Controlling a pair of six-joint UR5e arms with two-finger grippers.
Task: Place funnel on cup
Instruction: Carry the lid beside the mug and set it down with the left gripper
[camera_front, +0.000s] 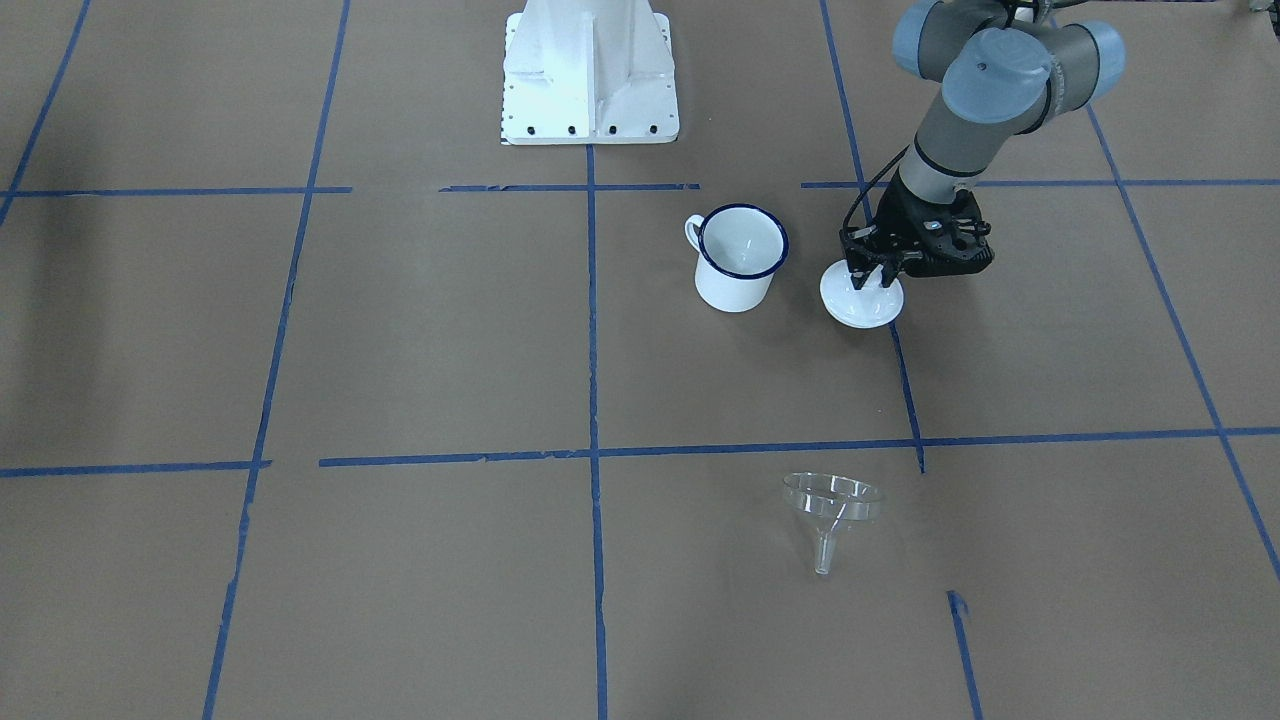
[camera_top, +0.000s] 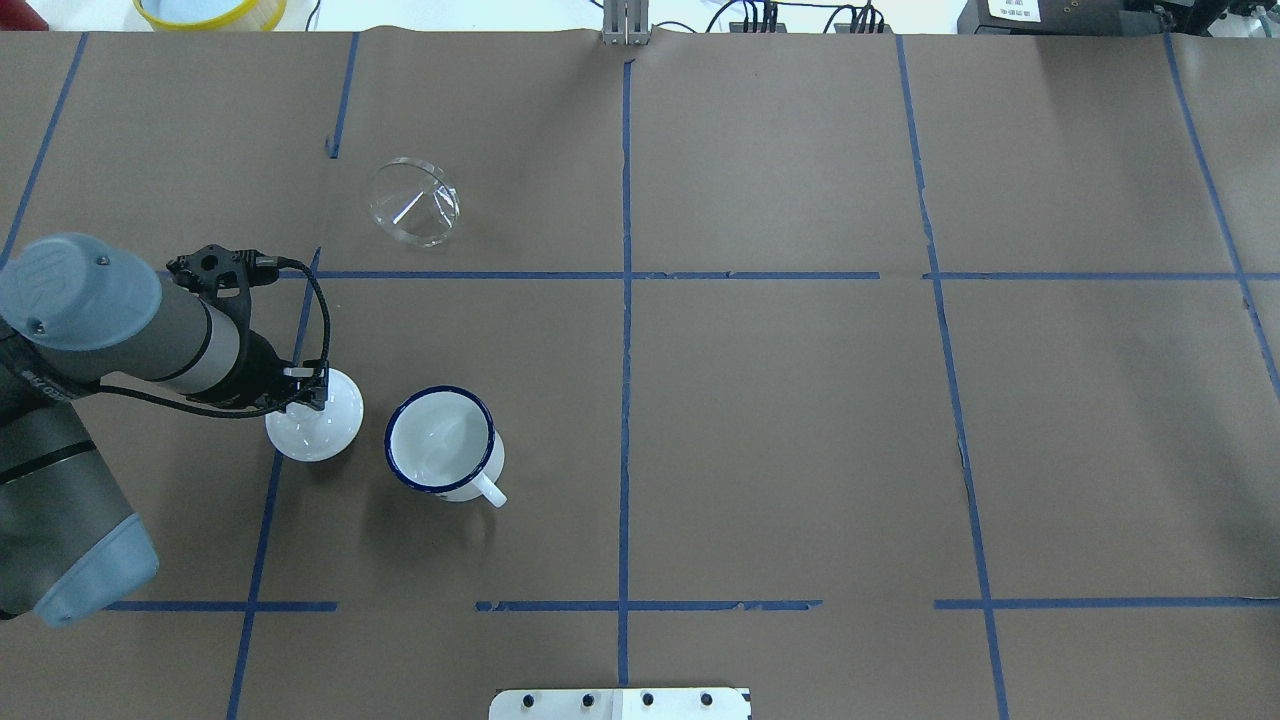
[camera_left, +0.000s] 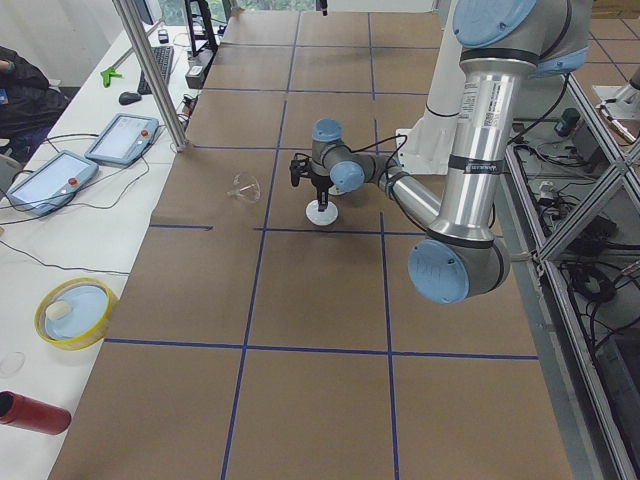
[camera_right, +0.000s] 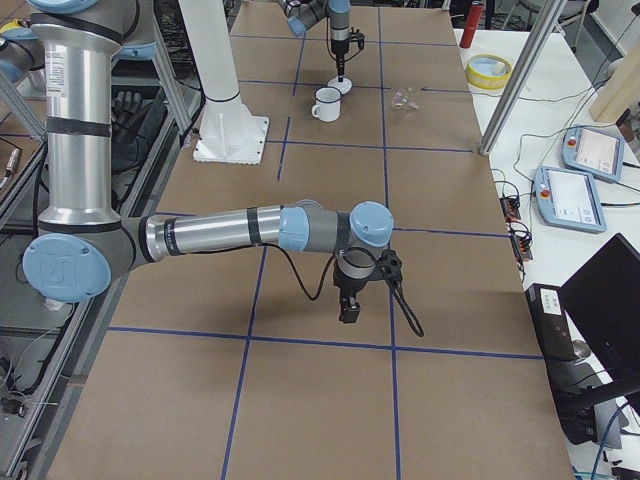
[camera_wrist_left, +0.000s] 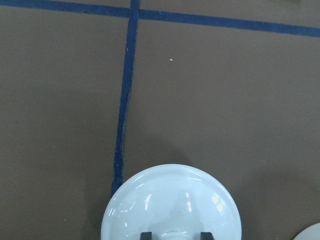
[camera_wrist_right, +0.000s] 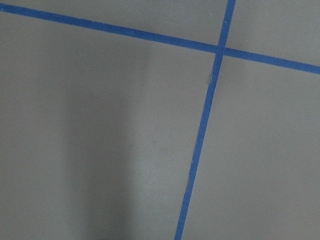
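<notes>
The clear funnel (camera_front: 830, 505) lies on its side on the brown paper, apart from everything else; it also shows in the overhead view (camera_top: 413, 203). The white cup (camera_front: 740, 258) with a dark blue rim stands upright and uncovered (camera_top: 443, 442). Beside it a round white lid (camera_front: 862, 300) hangs above the table, held by my left gripper. My left gripper (camera_front: 871, 280) points straight down on the lid, its fingers close on either side of the knob (camera_wrist_left: 174, 235). My right gripper (camera_right: 350, 312) hangs low over bare paper far from these things; I cannot tell whether it is open or shut.
The white robot base (camera_front: 590, 75) stands at the table's edge behind the cup. Blue tape lines (camera_top: 625, 300) divide the paper into squares. A yellow dish (camera_left: 70, 312) and tablets (camera_left: 122, 137) sit on the side bench.
</notes>
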